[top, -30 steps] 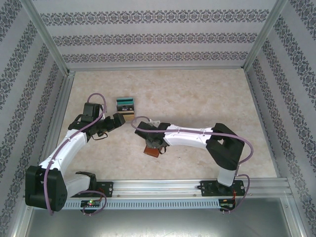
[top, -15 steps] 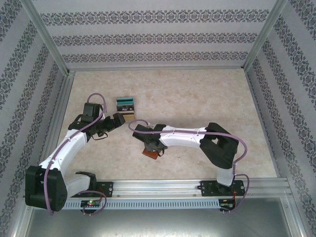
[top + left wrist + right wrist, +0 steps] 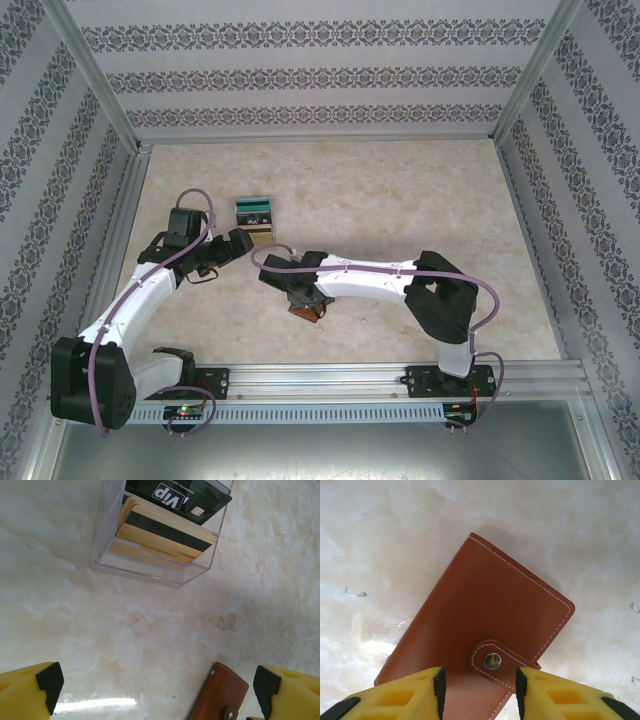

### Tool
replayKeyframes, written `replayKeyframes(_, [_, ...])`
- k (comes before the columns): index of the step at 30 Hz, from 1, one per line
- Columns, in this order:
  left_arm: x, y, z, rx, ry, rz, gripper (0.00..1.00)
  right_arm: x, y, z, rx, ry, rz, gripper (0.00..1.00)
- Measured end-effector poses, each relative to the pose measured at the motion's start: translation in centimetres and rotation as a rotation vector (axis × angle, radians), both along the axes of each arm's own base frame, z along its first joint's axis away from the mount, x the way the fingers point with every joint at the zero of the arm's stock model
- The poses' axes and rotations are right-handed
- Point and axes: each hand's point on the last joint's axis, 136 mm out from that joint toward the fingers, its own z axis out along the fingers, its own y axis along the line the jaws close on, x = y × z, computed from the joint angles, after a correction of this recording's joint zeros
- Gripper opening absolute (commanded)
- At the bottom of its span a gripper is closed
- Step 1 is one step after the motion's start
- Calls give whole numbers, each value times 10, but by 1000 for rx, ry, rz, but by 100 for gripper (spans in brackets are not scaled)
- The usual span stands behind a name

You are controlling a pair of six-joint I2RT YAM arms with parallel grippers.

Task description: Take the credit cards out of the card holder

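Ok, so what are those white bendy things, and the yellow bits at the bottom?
The white things are two robot arms, seen by a camera above. Each ends in a gripper, a hand with two fingers. The other two pictures come from little cameras on the wrists, so the yellow bits are those fingers up close. On the table lie a brown wallet, snapped shut, and a clear box with cards in it. The right gripper is over the wallet, fingers apart on each side of its snap tab. The left gripper is open near the box. Neither seems to hold anything.
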Motion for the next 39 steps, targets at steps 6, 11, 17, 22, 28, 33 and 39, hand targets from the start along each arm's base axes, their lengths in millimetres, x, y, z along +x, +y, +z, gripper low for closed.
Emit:
replayKeyframes(6, [-1,-2,1,-9,0,-7,99,2,-1,-19,-26,21,-9,41])
replayKeyframes(11, [-1,-2,2,-10,-2,-7,99,3,-4,-19,-29,15,-24,22])
replayKeyframes(17, [-2,-5,2,-18,-2,-19,100,3,-8,-13,0,-2,-33,0])
replayKeyframes(22, [-10,-25,3,-50,10,-78,89,5,-9,-12,11,-16,-9,0])
replayKeyframes(28, [-26,-64,-1,-139,61,-172,37,10,-13,-7,10,-54,56,0])
replayKeyframes(33, [-40,-83,-19,-225,139,-175,3,16,-6,5,58,-111,127,0])
replayKeyframes(39, [-45,-106,-40,-333,226,-163,0,19,0,8,104,-158,189,0])
